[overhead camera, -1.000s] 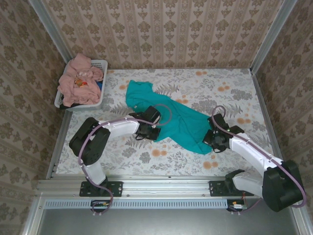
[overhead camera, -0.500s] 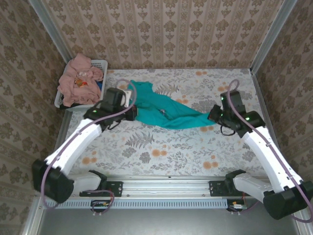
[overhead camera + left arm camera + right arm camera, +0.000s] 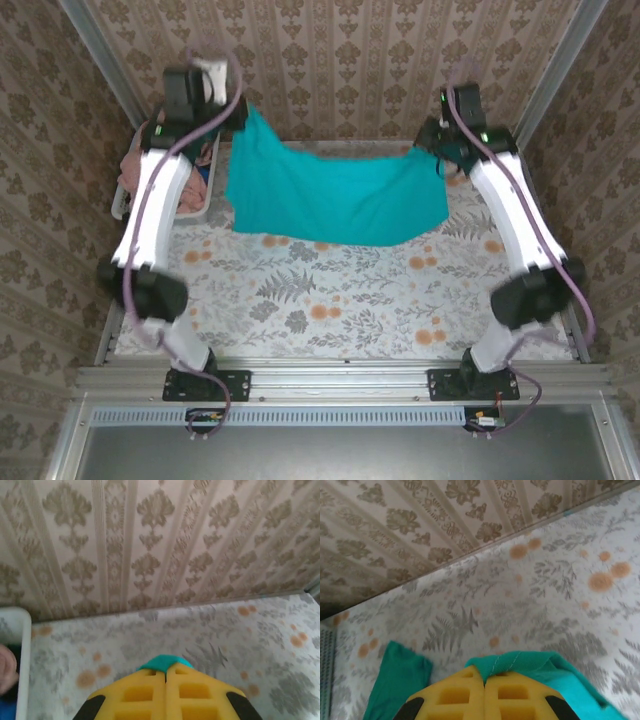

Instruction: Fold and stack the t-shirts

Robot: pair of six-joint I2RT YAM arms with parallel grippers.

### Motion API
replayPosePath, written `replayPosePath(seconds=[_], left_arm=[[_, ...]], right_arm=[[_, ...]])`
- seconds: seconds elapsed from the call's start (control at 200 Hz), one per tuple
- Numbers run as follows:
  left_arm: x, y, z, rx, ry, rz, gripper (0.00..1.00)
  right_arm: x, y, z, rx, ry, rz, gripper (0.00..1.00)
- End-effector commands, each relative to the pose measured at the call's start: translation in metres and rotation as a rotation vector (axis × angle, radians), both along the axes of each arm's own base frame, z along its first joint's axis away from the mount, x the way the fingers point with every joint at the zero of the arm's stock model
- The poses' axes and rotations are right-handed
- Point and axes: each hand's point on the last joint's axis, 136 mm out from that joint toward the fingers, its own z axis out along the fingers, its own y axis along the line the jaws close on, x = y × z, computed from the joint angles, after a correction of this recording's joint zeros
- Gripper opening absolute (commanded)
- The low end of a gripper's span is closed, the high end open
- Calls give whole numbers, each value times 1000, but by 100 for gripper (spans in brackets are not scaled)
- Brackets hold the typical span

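Filling the middle of the frame in the top view, the floral surface (image 3: 330, 300) lies under both raised arms. Teal shirt (image 3: 330, 200) hangs spread wide over the far half of the surface, held up by its two top corners. The top edge dips slightly between them and the lower hem sags in a curve; cannot tell whether the hem touches the surface. Left arm (image 3: 150, 200) reaches up to the far-left corner and right arm (image 3: 510, 210) to the far-right, well apart. Basket (image 3: 193, 212) sits at the far-left edge, partly behind the left arm, with pink shirts (image 3: 128, 168) heaped inside. Left jaws are clenched on the shirt's left corner: in the left wrist view the yellow pads (image 3: 135, 695) press together with a teal tip poking out above them. Right jaws are clenched on the right corner: their pads (image 3: 455, 697) meet, with a bunched teal edge with pale stitching just above.
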Motion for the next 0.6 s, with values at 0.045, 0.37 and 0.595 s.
replayPosePath(seconds=[0.045, 0.37, 0.595], left_arm=[[2, -2, 96, -22, -248, -107, 0], [-95, 26, 176, 18, -554, -45, 0], [-162, 32, 40, 1, -386, 8, 0]], right_arm=[[36, -11, 91, -9, -199, 7, 0], [-6, -13, 179, 29, -407, 75, 0], [-50, -8, 31, 75, -169, 106, 0]])
